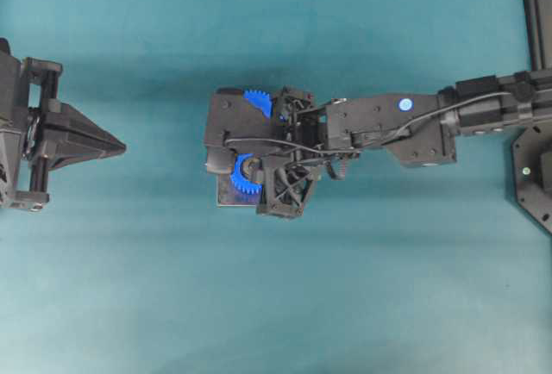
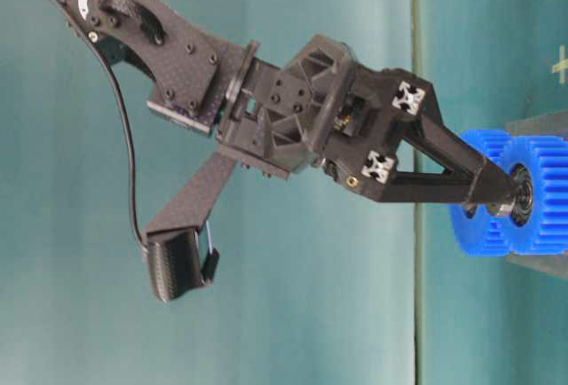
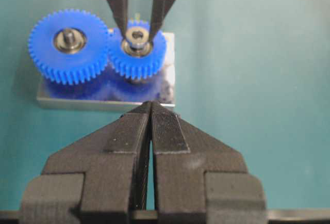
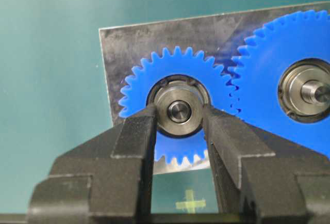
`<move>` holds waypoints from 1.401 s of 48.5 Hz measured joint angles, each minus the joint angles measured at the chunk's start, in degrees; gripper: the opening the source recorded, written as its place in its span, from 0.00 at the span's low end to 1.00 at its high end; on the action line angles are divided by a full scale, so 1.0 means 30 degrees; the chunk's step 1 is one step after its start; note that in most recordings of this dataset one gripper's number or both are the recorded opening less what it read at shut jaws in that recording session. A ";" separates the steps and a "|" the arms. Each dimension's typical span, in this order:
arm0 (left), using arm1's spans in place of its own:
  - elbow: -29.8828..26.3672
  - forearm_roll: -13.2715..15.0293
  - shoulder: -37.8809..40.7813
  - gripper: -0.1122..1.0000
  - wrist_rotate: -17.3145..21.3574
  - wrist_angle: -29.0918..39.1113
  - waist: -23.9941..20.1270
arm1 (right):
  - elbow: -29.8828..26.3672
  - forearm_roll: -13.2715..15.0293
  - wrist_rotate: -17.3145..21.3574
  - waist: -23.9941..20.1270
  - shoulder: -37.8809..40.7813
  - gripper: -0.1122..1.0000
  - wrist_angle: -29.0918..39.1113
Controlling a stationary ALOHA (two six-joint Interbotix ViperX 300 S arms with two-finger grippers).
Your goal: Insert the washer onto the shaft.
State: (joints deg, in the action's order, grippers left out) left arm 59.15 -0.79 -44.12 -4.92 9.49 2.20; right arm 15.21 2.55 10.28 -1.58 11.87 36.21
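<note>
Right end effector (image 4: 178,126) gripping washer (image 4: 178,111), flat on shaft (image 4: 180,112)

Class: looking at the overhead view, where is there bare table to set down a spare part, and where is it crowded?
Free: the table between the left gripper and the metal plate, plus the strips along both long edges. Crowded: over the blue gears, where the right gripper grips the washer.

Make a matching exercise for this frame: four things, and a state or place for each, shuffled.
1. left end effector
2. right end effector
3. larger gear
4. metal plate

A. lies under both gears
B. shut, holding nothing
C. fingers on either side of the washer on the smaller gear
D. meshes with the smaller gear

Pairs: 1-B, 2-C, 3-D, 4-A
</note>
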 measured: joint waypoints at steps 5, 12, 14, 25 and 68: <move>0.0000 0.0000 -0.0029 0.10 0.0000 0.0029 0.0000 | -0.0029 0.0029 0.0000 0.0000 0.0088 0.39 -0.0029; 0.0000 0.0000 -0.0234 0.10 0.0000 0.0000 0.0000 | 0.0000 0.0000 0.0029 0.0000 0.0088 0.39 -0.0059; 0.0000 0.0000 -0.0322 0.10 0.0000 0.0029 0.0000 | -0.0029 0.0000 0.0000 0.0000 0.0088 0.40 -0.0059; 0.0117 0.0000 -0.0557 0.10 0.0000 0.0703 0.0000 | -0.0029 0.0029 -0.0176 0.0146 -0.0322 0.89 -0.0205; 0.0469 0.0000 -0.1260 0.10 0.0029 0.1172 0.0088 | 0.4043 0.0117 -0.0879 0.0352 -0.8115 0.73 0.0498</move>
State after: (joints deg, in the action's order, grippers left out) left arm 60.56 -0.79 -47.90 -4.83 13.01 2.46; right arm 27.33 2.90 7.65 -0.53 -12.48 37.71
